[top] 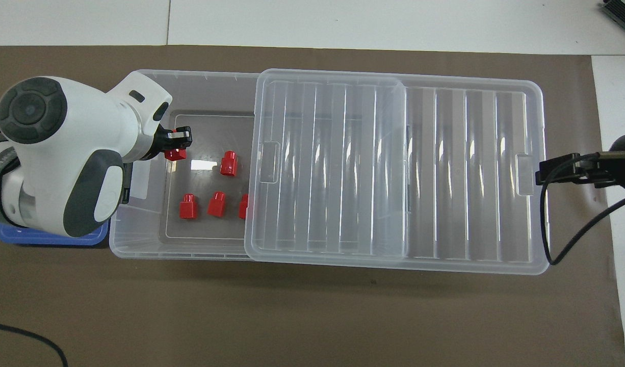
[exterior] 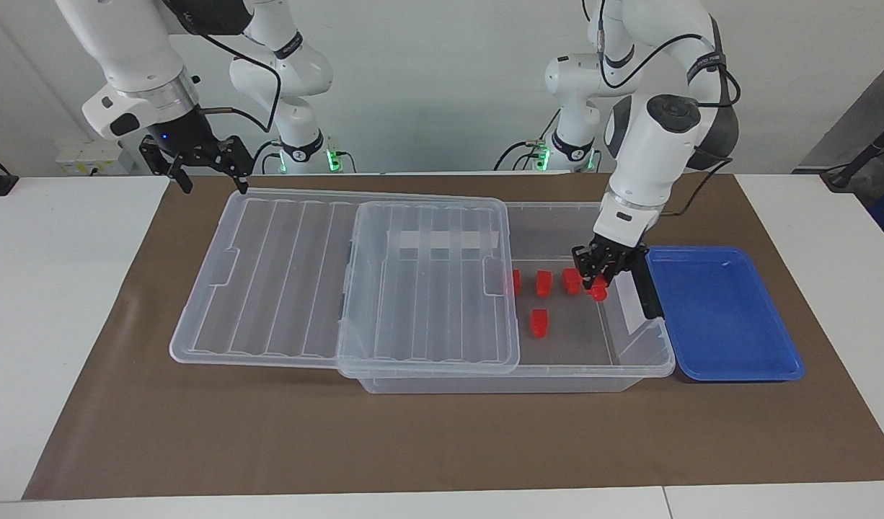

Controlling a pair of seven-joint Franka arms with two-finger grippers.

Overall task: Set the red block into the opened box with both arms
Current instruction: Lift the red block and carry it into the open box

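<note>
— Red plastic, small and rigid: the red block (exterior: 598,292) looks light and stiff, so the left gripper (exterior: 599,272) can pinch it across its sides without crushing it. Is it in yet?

— It hangs in that gripper's clenched fingers, above the uncovered end of the box (exterior: 633,371), where the four other red blocks (exterior: 540,323) lie on the floor.

— Slippery?

— Probably smooth, judging by the sheen, but so light that a modest squeeze on the wider base should hold. A short drop seems unlikely to hurt it.

— And the lid (exterior: 269,277)?

— Slid toward the right arm's end, covering more than half the box. The right gripper (exterior: 210,167), jaws spread and empty, waits high beside the middle of the lid's far end. The blue tray (exterior: 730,364) sits beside the box's dark handle.
</note>
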